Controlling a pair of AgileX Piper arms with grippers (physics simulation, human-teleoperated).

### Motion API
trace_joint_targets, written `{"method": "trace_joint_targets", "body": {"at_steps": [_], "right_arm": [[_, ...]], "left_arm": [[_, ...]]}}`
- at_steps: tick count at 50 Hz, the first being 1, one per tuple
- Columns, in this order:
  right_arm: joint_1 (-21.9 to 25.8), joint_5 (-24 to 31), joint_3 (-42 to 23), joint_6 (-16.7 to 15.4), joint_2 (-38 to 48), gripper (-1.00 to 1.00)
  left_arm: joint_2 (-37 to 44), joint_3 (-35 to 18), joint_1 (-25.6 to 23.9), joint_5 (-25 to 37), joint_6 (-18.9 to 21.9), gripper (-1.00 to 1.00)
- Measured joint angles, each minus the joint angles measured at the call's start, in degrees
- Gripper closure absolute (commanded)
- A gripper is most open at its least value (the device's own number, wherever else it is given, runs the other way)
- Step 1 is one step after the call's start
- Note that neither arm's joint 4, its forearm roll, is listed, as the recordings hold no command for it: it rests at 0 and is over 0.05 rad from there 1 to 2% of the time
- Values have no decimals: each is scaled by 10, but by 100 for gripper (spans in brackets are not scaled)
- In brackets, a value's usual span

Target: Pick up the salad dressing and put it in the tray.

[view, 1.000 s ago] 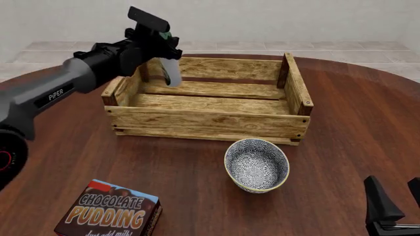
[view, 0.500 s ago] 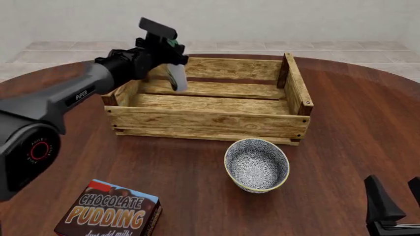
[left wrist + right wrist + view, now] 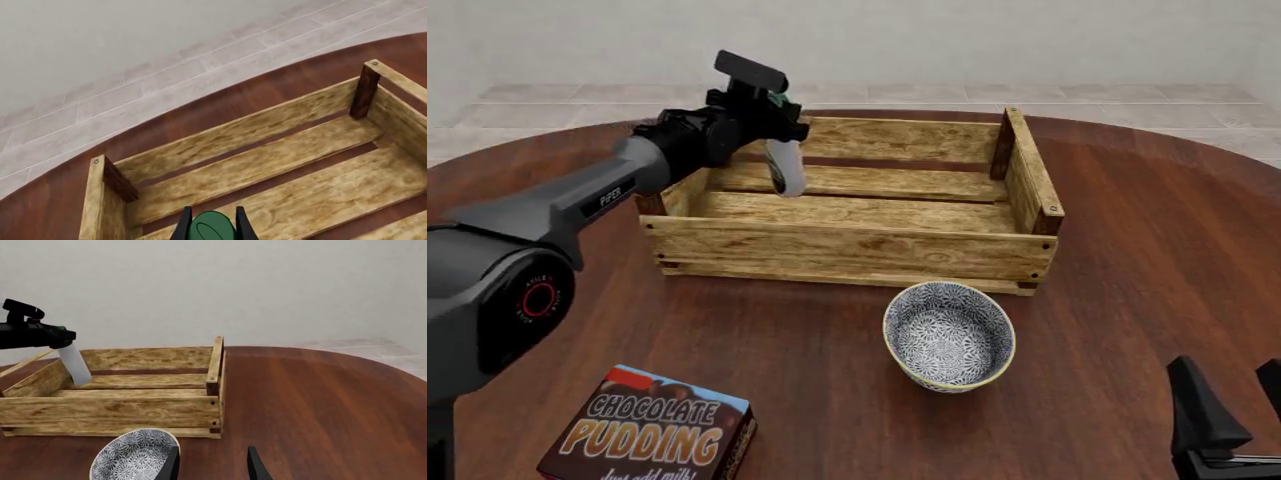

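The salad dressing (image 3: 783,167), a slim white bottle with a dark green cap, hangs in my left gripper (image 3: 777,112), which is shut on its cap end. It hangs tilted over the left part of the tray (image 3: 854,250), a light-wood slatted crate, its lower end just above the slats. The left wrist view shows the green cap (image 3: 211,227) between the fingers above the crate's floor (image 3: 280,165). The right wrist view shows the bottle (image 3: 74,365) over the crate (image 3: 113,412). My right gripper (image 3: 1232,415) is open and empty near the table's front right; its tips also show in the right wrist view (image 3: 212,465).
A blue-and-white patterned bowl (image 3: 948,335) stands just in front of the crate. A brown chocolate pudding box (image 3: 647,432) lies at the front left. The dark wooden round table (image 3: 1148,260) extends to the right of the crate.
My left gripper has moved right and down with the bottle, bringing it from above the crate's left rim lower into the crate. The right arm has not moved.
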Motion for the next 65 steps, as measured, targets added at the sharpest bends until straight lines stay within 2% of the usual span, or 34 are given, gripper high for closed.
{"method": "trace_joint_targets", "body": {"at_steps": [17, 65], "right_arm": [[0, -1, -1, 3, 0, -100], [-3, -6, 1, 10, 0, -100]], "left_arm": [[35, -38, 10, 21, -8, 100], [91, -46, 16, 13, -3, 100]]}}
